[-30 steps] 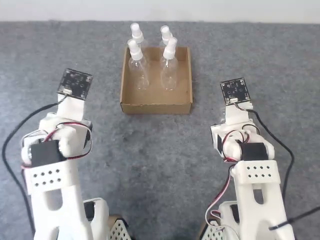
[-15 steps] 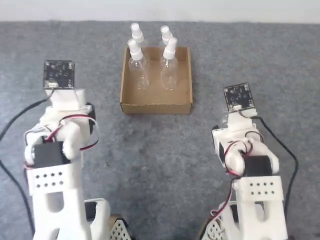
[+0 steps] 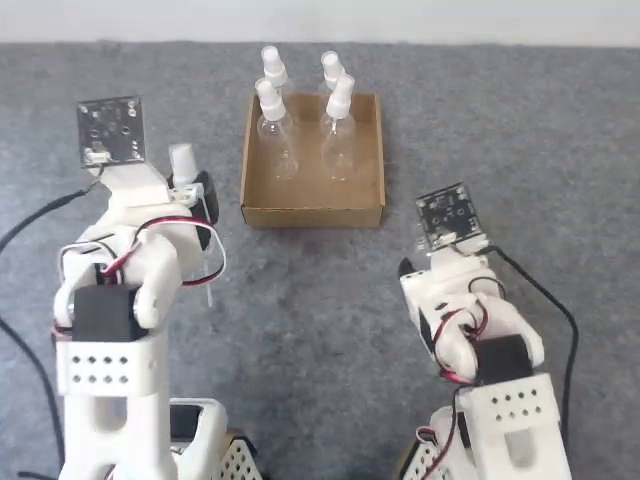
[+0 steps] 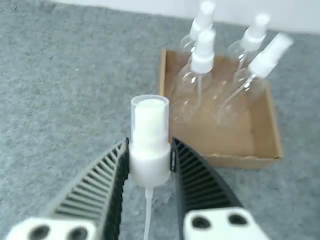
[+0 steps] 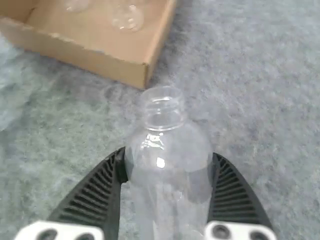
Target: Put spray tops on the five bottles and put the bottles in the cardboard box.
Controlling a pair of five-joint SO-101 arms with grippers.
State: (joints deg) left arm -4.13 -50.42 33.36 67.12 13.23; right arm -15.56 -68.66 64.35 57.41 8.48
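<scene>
Carpet (image 3: 320,300), grey and felted, is seen to cover the table. At its far middle the cardboard box (image 3: 312,215) is set. Four capped bottles (image 3: 275,140) are stood upright in the rear of the box, and bare floor is shown towards its front wall.

The fifth bottle (image 5: 165,145) is clear and uncapped. It is clasped around its shoulder by the right gripper (image 5: 167,165), just short of the box's near right corner, with its mouth (image 5: 162,102) open and unobstructed. The last spray top (image 4: 149,130) is pinched at its collar between the narrowed jaws of the left gripper (image 4: 148,160), beside the left wall of the box and well apart from the bottle. A thin dip tube (image 4: 148,215) is seen hanging below the top.

The step in hand is judged to be the joining of this top to this bottle. It would be done best if the bottle were held upright and steady while the top is brought over it. The tube should be threaded into the mouth first, since so thin a stem is likely to bend or catch on the rim if approached at an angle. The top should then be lowered squarely along the bottle's axis before any pressing or turning is attempted. The grip on the bottle should be kept moderate, as its thin wall may be expected to buckle under a hard squeeze.
</scene>
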